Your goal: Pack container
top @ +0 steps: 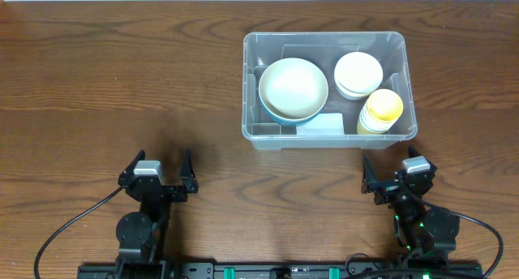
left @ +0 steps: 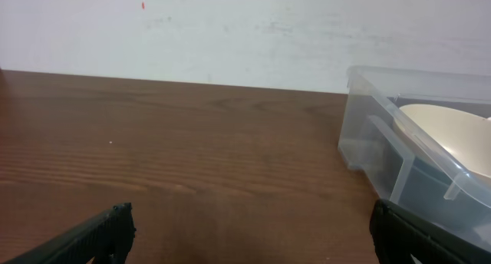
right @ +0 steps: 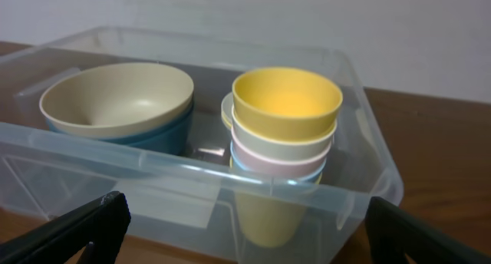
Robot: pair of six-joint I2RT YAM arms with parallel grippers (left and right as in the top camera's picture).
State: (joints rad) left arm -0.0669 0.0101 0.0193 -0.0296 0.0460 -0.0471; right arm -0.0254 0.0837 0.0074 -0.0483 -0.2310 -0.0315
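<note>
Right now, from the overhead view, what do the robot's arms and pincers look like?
Both arms are black with rounded joints. The left pincer and right pincer each have two black fingers and a small grey block on top. Thin black cables loop out from the bases, and green lights glow on the right arm.

clear container (top: 328,138); cream bowl (top: 293,86); yellow cup (top: 383,105); brown wood-grain table (top: 122,84)

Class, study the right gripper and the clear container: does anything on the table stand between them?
Nothing visible does. The right gripper, open, faces the container at its near wall, with only table wood between them. The bowls and stacked cups sit inside the container, behind that wall.
</note>
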